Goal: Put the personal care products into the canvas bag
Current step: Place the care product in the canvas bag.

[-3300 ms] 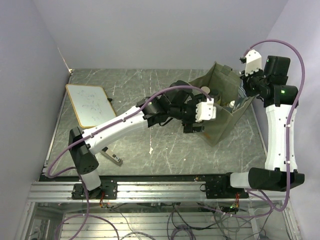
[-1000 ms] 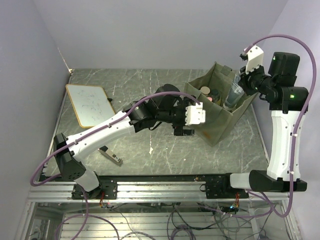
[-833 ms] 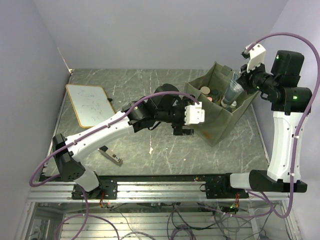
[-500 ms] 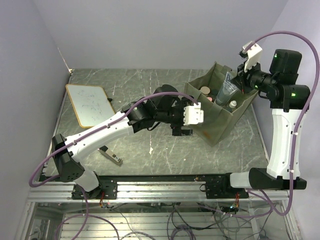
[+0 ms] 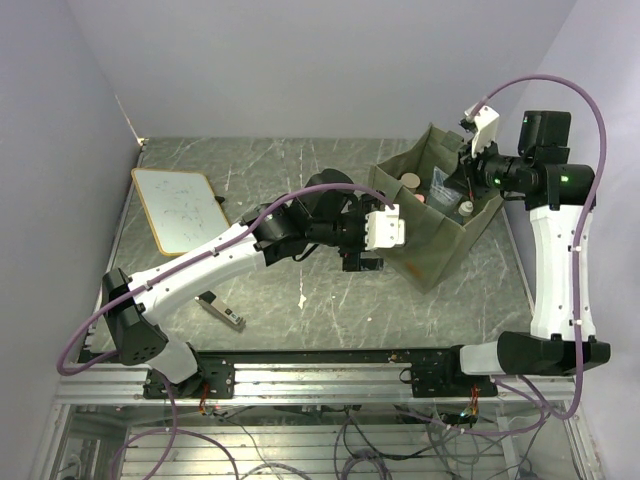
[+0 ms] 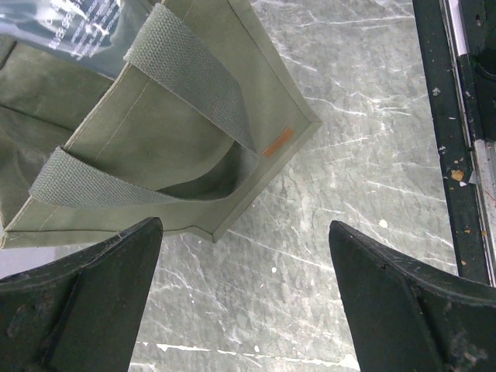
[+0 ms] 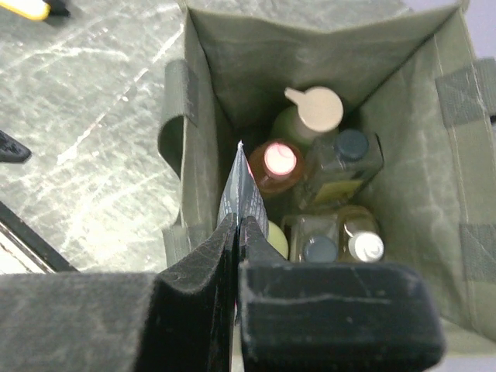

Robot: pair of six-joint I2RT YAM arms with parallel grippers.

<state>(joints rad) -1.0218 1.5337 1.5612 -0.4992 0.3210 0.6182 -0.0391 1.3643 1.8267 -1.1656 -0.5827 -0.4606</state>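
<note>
The olive canvas bag (image 5: 440,245) stands open at the back right; its handles and orange mark (image 6: 277,142) show in the left wrist view. My right gripper (image 5: 463,178) hangs over the bag's mouth, shut on the flat crimped end of the translucent grey container (image 7: 241,190), which hangs down into the bag. Inside stand a yellow-green bottle with a cream cap (image 7: 314,109), an orange bottle with a pink cap (image 7: 277,160), a clear bottle with a black cap (image 7: 350,146) and amber bottles (image 7: 364,246). My left gripper (image 5: 364,262) is open and empty over the table, beside the bag's left side.
The flat white board with a yellow edge (image 5: 180,207) lies at the back left. The slim black-and-silver gadget (image 5: 222,311) lies near the front left. The metal rail (image 5: 320,375) runs along the near edge. The walls stand close behind and to the right.
My right gripper has moved left and down with the grey container, bringing it further into the bag's mouth. The left gripper has drawn back slightly from the bag.
</note>
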